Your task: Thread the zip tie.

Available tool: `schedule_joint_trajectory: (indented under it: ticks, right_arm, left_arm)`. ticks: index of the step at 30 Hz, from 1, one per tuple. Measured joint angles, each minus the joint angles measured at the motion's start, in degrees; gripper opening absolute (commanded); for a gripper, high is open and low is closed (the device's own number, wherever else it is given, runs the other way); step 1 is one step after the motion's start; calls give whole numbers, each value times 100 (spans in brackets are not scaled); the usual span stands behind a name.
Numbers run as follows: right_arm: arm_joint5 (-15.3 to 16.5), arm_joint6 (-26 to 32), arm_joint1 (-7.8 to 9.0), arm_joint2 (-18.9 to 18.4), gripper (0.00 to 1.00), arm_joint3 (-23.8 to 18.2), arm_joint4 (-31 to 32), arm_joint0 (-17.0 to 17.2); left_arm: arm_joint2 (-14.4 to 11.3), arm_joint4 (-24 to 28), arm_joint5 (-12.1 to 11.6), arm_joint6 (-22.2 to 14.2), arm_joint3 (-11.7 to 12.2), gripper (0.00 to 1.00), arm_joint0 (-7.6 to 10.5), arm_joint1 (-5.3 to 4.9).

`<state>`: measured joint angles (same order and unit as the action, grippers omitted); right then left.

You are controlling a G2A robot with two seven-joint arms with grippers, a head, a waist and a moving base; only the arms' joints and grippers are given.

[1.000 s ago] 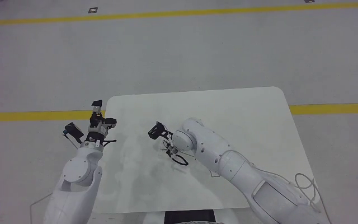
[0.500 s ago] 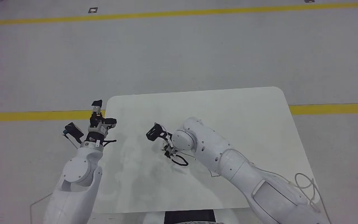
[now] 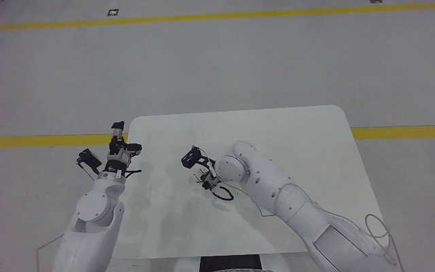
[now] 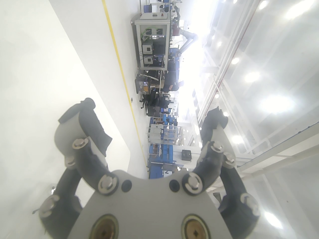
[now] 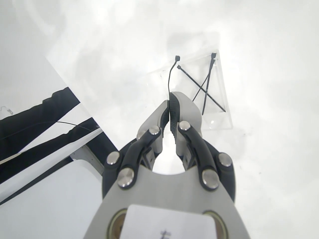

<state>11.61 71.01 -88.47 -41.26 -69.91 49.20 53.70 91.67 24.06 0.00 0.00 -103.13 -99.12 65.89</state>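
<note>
My right gripper (image 5: 170,108) is shut on a thin black zip tie (image 5: 169,78). The tie rises from between the pads and ends in its small square head (image 5: 177,57). In the top view this gripper (image 3: 204,179) hangs over the middle of the white table (image 3: 299,136). Below it lies a clear flat tray (image 5: 225,121) holding a few more black zip ties (image 5: 208,88), crossed over one another. My left gripper (image 4: 152,115) stands open and holds nothing, at the table's left edge (image 3: 102,144).
The white table has rounded corners, and bare surface stretches to the right and far side. A yellow floor line (image 3: 380,132) runs behind the table. Black parts of my own body show past the near table edge.
The right arm has shifted slightly to the right with the zip tie still pinched. The left arm has not moved.
</note>
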Motion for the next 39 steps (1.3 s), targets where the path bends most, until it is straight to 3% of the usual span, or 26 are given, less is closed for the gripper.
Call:
schedule_joint_trajectory:
  ticks: [7,11,17,23,29,39]
  right_arm:
    - [382,-184,196,-501,0,-463,-422,326]
    - [768,-450,317,-874,0,-695,-914,577]
    - [787,-908,501,-1149,0,-1035,-1878,872]
    - [787,-1259,703,-1179,0,-1083,-2846,941]
    - [787,-1496,855,-1018,0,-952,-3397,880]
    - [787,-1509,874,-947,0,-912,-3523,830]
  left_arm:
    - [0,0,0,0,0,100,0,0]
    - [0,0,0,0,0,100,0,0]
    - [0,0,0,0,0,100,0,0]
    - [0,0,0,0,0,100,0,0]
    - [0,0,0,0,0,100,0,0]
    - [0,0,0,0,0,100,0,0]
